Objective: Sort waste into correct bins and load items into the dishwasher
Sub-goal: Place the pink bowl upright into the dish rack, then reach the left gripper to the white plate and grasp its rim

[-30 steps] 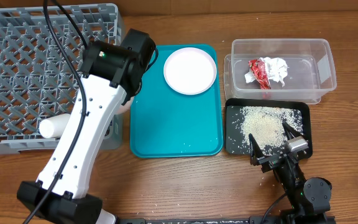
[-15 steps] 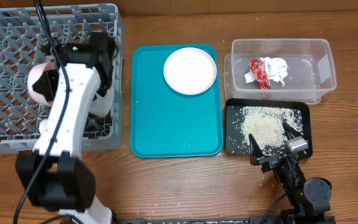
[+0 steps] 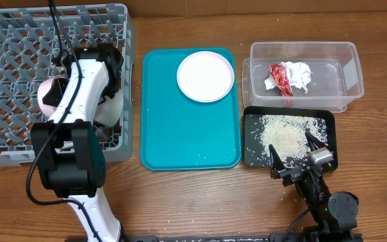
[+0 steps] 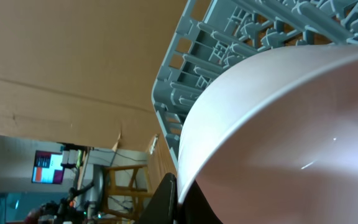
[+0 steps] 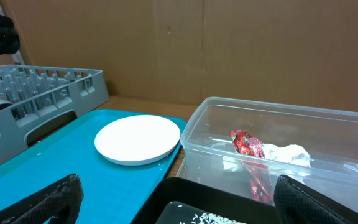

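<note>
My left gripper (image 3: pixel 60 86) is shut on the rim of a pale pink bowl (image 3: pixel 47 95) and holds it over the grey dish rack (image 3: pixel 12 60). In the left wrist view the bowl (image 4: pixel 278 137) fills the lower right of the frame, with two black fingers (image 4: pixel 165 200) on its rim and the rack (image 4: pixel 197 56) behind. A white plate (image 3: pixel 205 75) lies on the teal tray (image 3: pixel 187 134). The red wrapper with white paper (image 3: pixel 289 76) lies in the clear tub (image 3: pixel 351 60). The rice grains (image 3: pixel 284 134) lie in the black tray (image 3: pixel 254 151). My right gripper (image 3: pixel 299 156) is open and empty at the black tray's near edge.
Another pale dish (image 3: pixel 110 111) shows in the rack beside my left arm. In the right wrist view the plate (image 5: pixel 137 138), the tub (image 5: pixel 328 124), the wrapper (image 5: pixel 247 146) and the rack (image 5: pixel 36 87) lie ahead. A few grains are scattered on the table near the black tray.
My left arm has swung left from the teal tray's edge to over the rack, carrying the pink bowl. The right arm has not moved.
</note>
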You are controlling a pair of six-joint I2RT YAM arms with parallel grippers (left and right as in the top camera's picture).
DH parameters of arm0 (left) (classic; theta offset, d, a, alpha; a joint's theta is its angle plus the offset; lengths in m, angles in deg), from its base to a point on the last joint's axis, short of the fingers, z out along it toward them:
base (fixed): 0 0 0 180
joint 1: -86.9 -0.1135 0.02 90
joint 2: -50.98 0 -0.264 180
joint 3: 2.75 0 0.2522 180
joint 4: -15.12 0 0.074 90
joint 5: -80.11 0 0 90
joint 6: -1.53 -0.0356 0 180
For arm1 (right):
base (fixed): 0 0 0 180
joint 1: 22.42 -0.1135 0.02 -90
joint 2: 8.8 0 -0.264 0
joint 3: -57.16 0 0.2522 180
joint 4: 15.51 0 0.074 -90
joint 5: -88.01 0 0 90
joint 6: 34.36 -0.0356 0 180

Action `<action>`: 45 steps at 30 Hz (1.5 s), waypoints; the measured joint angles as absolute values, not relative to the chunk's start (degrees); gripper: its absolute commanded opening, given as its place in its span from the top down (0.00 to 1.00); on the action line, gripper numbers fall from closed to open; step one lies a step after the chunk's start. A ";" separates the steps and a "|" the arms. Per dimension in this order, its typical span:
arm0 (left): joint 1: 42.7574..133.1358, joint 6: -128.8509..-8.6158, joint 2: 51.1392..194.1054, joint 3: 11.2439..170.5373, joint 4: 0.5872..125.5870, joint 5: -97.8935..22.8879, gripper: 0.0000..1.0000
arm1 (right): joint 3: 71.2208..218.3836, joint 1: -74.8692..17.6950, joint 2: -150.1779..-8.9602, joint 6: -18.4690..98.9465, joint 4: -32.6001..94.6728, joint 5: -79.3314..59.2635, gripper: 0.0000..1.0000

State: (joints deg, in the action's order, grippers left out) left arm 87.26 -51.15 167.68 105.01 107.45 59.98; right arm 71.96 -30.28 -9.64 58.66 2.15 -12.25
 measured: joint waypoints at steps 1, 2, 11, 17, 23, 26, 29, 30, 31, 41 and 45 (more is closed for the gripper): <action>87.70 -51.15 167.68 105.01 107.60 60.07 0.96 | 71.96 -30.28 -9.64 58.64 2.17 -12.25 0.00; 88.13 -51.15 167.68 105.01 107.77 60.22 0.96 | 71.96 -30.28 -9.64 58.62 2.13 -12.25 0.00; 93.33 -51.11 168.38 105.01 110.83 58.51 0.68 | 71.96 -30.28 -9.64 58.64 2.17 -12.25 0.00; 95.26 -51.30 169.65 106.74 116.93 48.55 0.50 | 71.96 -30.28 -9.64 58.64 2.13 -12.25 0.00; 99.52 -51.56 169.69 119.83 122.13 37.07 0.42 | 71.96 -30.28 -9.64 58.64 2.15 -12.27 0.00; 102.97 -53.66 169.36 128.16 118.81 29.12 0.25 | 71.96 -30.28 -9.64 58.66 2.15 -12.25 0.00; 107.10 -56.83 167.77 134.25 110.33 17.60 0.18 | 71.96 -30.28 -9.64 58.64 2.15 -12.25 0.00; 108.35 -57.95 167.05 135.04 106.90 13.69 0.19 | 71.96 -30.28 -9.64 58.64 2.15 -12.25 0.00; 109.44 -59.13 166.59 135.54 104.01 10.34 0.20 | 71.96 -30.28 -9.64 58.66 2.15 -12.25 0.00; 112.15 -63.65 175.02 135.11 92.01 -4.17 0.38 | 71.96 -30.28 -9.64 58.64 2.13 -12.25 0.00; 109.49 -63.15 183.50 134.43 90.35 -8.52 0.44 | 71.96 -30.28 -9.64 58.66 2.13 -12.27 0.00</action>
State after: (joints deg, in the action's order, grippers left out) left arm 109.49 -63.15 183.50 134.43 90.35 -8.52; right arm 71.96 -30.28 -9.64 58.66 2.13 -12.27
